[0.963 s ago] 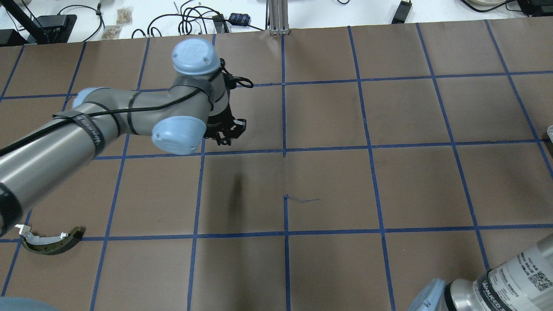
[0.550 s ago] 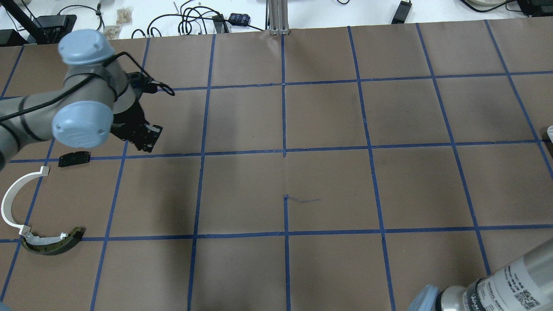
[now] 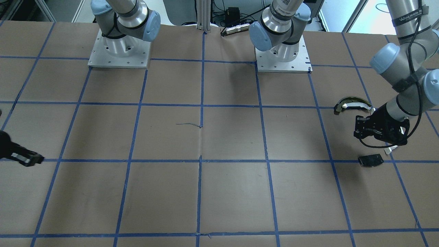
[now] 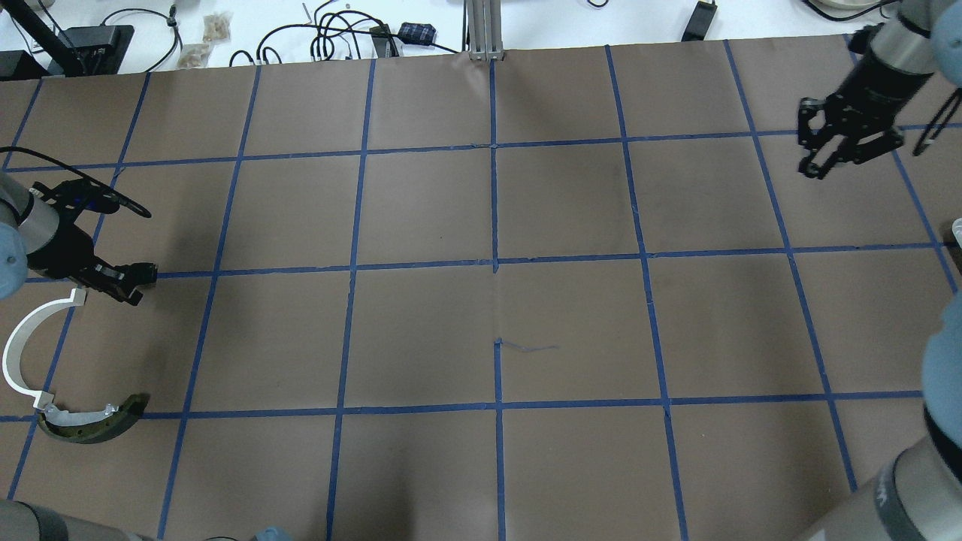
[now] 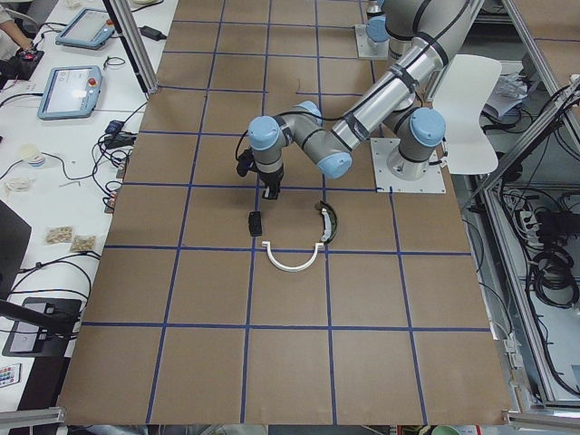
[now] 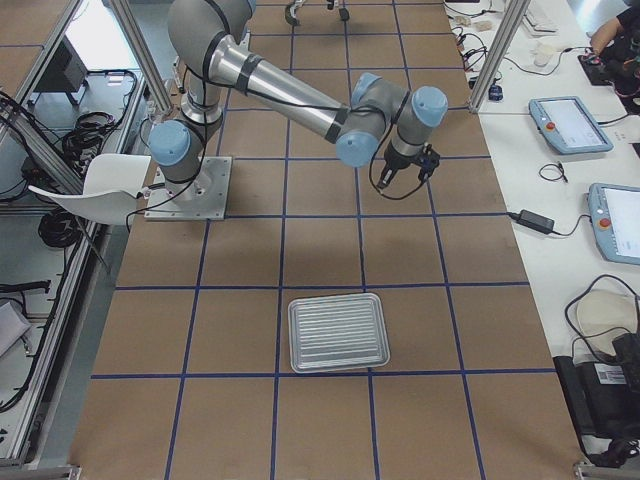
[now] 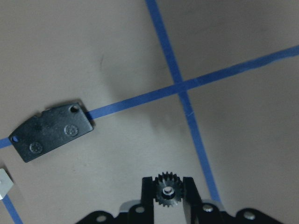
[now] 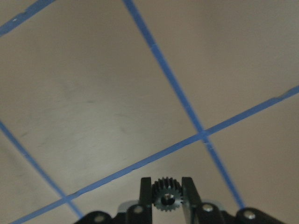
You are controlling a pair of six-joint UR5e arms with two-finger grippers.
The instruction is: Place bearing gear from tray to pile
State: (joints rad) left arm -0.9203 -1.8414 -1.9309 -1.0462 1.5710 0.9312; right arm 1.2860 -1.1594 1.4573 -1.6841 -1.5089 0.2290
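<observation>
My left gripper point(image 4: 134, 279) is shut on a small black bearing gear point(image 7: 168, 193) and hovers over the pile at the table's left end. The pile holds a flat black plate point(image 7: 50, 130), a thin white arc point(image 4: 19, 342) and an olive-and-white curved piece point(image 4: 90, 425). In the overhead view the plate is hidden under the gripper; it shows in the front-facing view point(image 3: 370, 160). My right gripper point(image 4: 833, 156) is shut on a second small gear point(image 8: 167, 194), above bare paper at the far right. The ribbed metal tray point(image 6: 338, 331) shows only in the exterior right view.
Brown paper with a blue tape grid point(image 4: 494, 264) covers the table. Cables and small boxes point(image 4: 353, 37) lie beyond the far edge. The two arm bases point(image 3: 283, 51) stand on the robot's side.
My left arm has swung from the table's middle to the far left and now hangs over the black plate. My right gripper has come into the overhead view at the far right.
</observation>
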